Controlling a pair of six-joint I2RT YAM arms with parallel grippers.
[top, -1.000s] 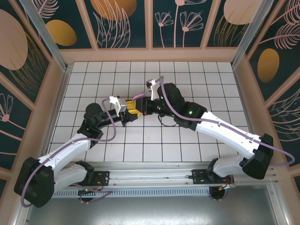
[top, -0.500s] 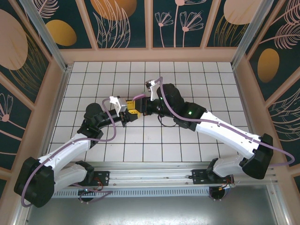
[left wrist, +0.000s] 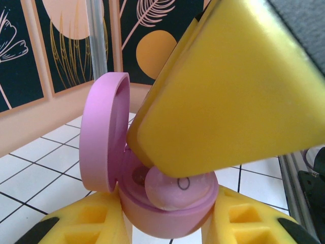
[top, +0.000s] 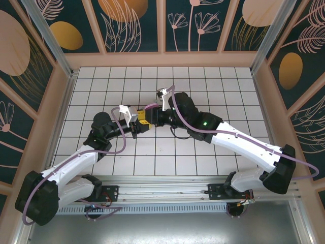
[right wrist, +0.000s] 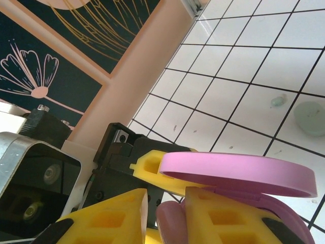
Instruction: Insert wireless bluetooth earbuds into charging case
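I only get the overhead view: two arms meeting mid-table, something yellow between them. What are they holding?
Observer: The left hand grips an open pink case, lid up.
Operator: Anything inside it?
Observer: A pink earbud rests in it, right under a finger of the right hand.
Operator: Any others around?
Observer: Two small mint pieces lie on the tiles beyond the lid.
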